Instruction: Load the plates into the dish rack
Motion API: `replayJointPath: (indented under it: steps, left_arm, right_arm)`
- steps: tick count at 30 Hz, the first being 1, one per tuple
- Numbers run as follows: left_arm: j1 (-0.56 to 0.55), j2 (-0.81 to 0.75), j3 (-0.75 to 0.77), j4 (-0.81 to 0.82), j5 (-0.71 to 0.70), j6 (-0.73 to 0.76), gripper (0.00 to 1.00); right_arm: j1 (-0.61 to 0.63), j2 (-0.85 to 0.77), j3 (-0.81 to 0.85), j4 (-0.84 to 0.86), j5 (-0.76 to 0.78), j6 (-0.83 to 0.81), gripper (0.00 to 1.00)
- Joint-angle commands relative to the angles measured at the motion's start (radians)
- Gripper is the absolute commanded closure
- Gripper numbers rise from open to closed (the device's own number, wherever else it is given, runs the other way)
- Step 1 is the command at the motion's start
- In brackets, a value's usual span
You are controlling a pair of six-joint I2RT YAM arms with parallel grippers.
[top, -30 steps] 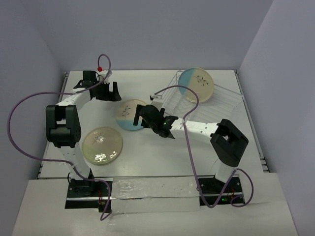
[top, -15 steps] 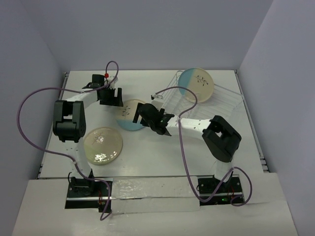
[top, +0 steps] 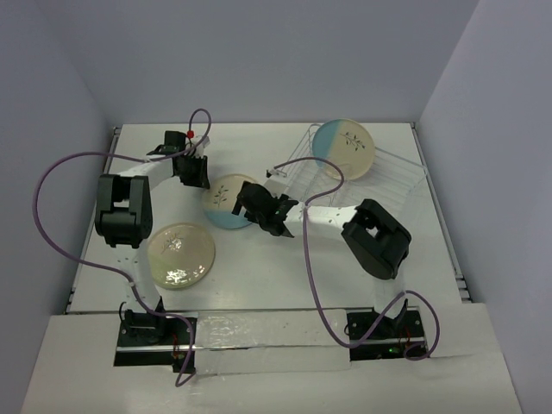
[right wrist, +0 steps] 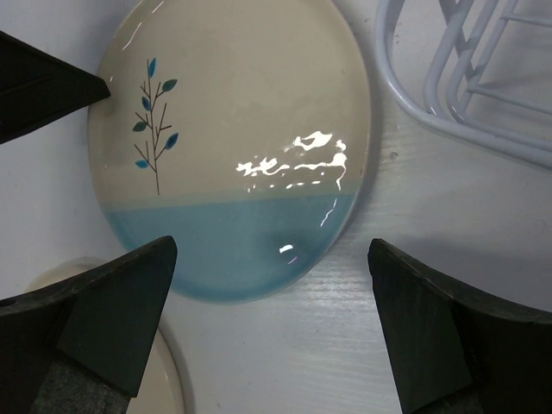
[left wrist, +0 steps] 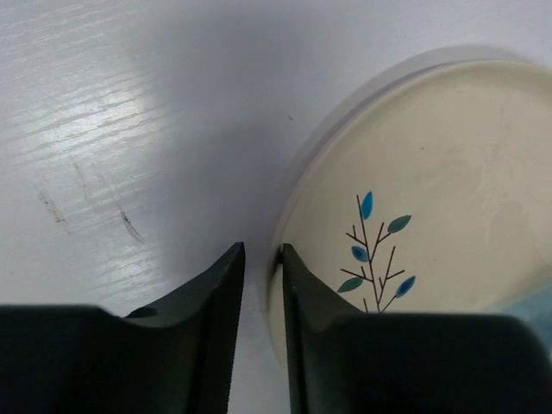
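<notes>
1. Counter (top: 276,267): white, and I see everything resting on it.
2. Dish rack (top: 392,177): at the far right, with one blue-and-cream plate (top: 342,148) in it.
3. Sprig plate (top: 226,201): flat at centre, just left of the rack. The cream plate (top: 179,255) lies flat, left of it and nearer the arm bases.
4. Left jaws: narrow, astride the sprig plate's far-left rim. I cannot tell whether they pinch it.
5. Right jaws: spread wide over that plate's near-right edge, holding nothing.
</notes>
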Motion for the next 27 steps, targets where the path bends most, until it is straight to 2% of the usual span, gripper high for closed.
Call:
replayJointPath:
  steps: [1,3,8,12,18,22,27]
  left_arm:
    - [0.000,0.030,0.035,-0.032,-0.046,0.031,0.76]
    - [0.000,0.026,0.033,-0.029,-0.045,0.034,0.83]
    - [0.000,0.019,0.029,-0.022,-0.022,0.043,0.90]
    - [-0.001,0.036,0.042,-0.042,-0.032,0.053,1.00]
    - [-0.001,0.030,0.033,-0.039,-0.048,0.057,1.00]
    - [-0.001,0.041,0.035,-0.036,0.002,0.065,1.00]
    - [-0.001,0.060,0.042,-0.042,0.029,0.070,1.00]
  right_arm:
    - [-0.005,0.027,0.022,-0.015,0.062,0.039,0.00]
    - [-0.005,0.053,0.044,-0.028,0.060,0.040,0.00]
    - [-0.007,0.109,0.105,-0.079,0.065,0.051,0.00]
    - [-0.008,0.142,0.138,-0.088,0.058,0.064,0.00]
    - [-0.010,0.191,0.189,-0.105,0.021,0.081,0.00]
    - [-0.010,0.203,0.216,-0.102,0.017,0.090,0.00]
    - [-0.009,0.166,0.272,-0.070,0.086,0.089,0.01]
